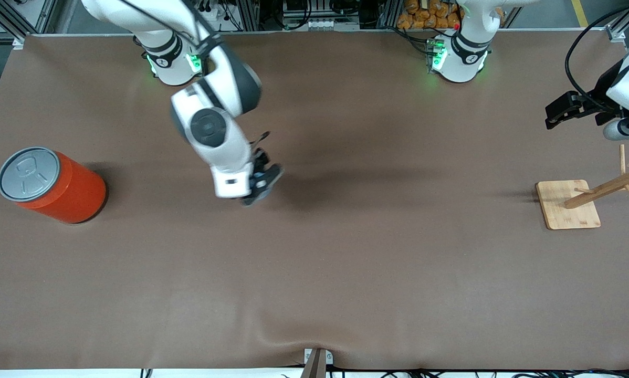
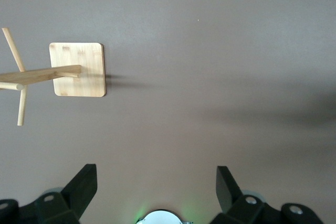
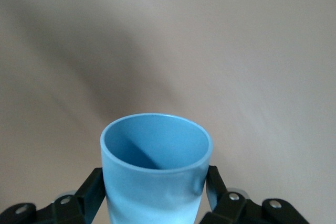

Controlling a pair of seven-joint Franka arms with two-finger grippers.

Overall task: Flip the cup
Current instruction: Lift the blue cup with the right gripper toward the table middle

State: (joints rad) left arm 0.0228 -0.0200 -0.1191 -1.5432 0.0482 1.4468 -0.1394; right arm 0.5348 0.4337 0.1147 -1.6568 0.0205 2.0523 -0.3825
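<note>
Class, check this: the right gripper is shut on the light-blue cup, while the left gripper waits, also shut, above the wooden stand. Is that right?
Not quite. The right gripper is shut on the light-blue cup, but the left gripper waits open; the left wrist view shows its fingers wide apart, and the wooden stand is there.

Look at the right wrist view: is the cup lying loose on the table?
No, the right gripper has its fingers closed on the cup's sides, mouth open to the camera.

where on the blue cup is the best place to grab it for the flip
By its side wall just below the rim, fingers on two facing sides, as the right gripper holds the cup now. The wall is smooth, handleless and tapered, so a squeeze across its width probably holds best.
</note>
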